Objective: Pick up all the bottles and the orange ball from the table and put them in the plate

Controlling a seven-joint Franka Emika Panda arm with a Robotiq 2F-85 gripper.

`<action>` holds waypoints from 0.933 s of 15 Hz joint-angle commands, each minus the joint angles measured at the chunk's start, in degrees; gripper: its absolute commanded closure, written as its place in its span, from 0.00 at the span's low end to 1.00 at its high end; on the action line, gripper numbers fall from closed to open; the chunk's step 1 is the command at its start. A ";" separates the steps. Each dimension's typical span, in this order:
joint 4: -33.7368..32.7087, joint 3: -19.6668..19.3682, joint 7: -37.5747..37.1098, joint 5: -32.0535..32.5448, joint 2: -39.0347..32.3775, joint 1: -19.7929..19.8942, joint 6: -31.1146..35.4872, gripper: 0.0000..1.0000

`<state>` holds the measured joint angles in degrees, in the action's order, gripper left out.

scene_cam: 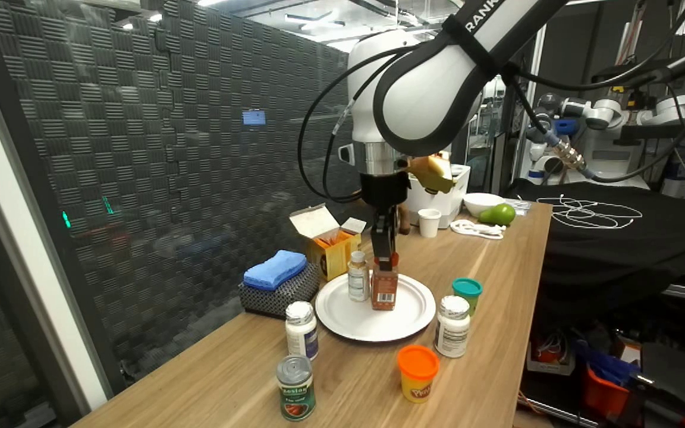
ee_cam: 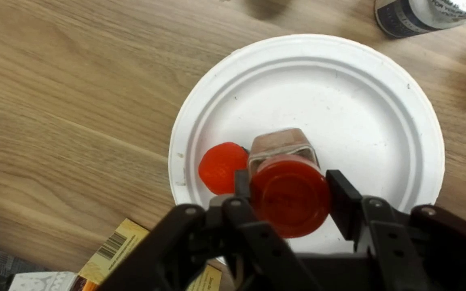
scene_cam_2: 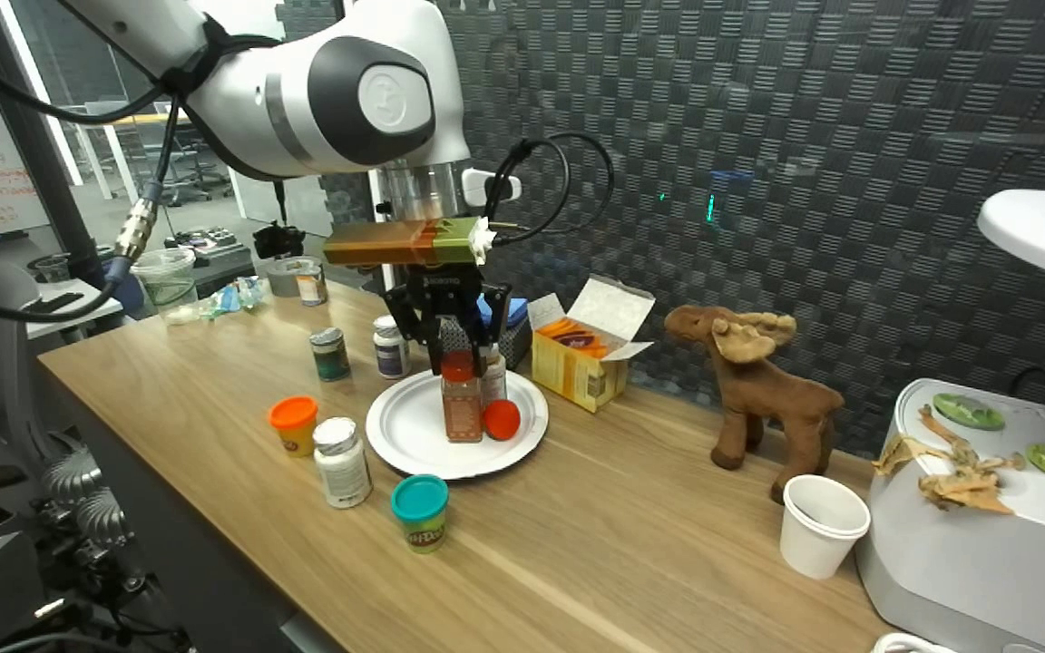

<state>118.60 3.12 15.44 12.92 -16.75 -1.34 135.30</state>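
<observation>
Holding red-capped bottle (scene_cam_2: pixel 462 413) upright inside rim of plate (ee_cam: pixel 358 109), gripper (ee_cam: pixel 289 186) clamped on cap (ee_cam: pixel 291 204); can't tell if base touches down. Let go high, could tip. Orange ball (ee_cam: pixel 221 167) just beside, between bottle and rim: spreading jaws may shove it out. White-capped bottle (scene_cam: pixel 358 279) close too; sideways retreat might topple it.
</observation>
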 commanded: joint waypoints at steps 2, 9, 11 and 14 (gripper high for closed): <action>-1.51 -0.36 -0.51 1.33 -1.11 -0.68 1.10 0.75; -2.53 -0.39 -0.93 1.52 -1.96 -0.96 1.87 0.75; -2.79 -0.40 -1.09 1.59 -2.17 -1.06 1.99 0.75; -2.92 -0.31 -1.40 1.20 -2.22 -1.19 1.48 0.25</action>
<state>117.24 3.12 15.35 13.18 -17.94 -1.76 136.35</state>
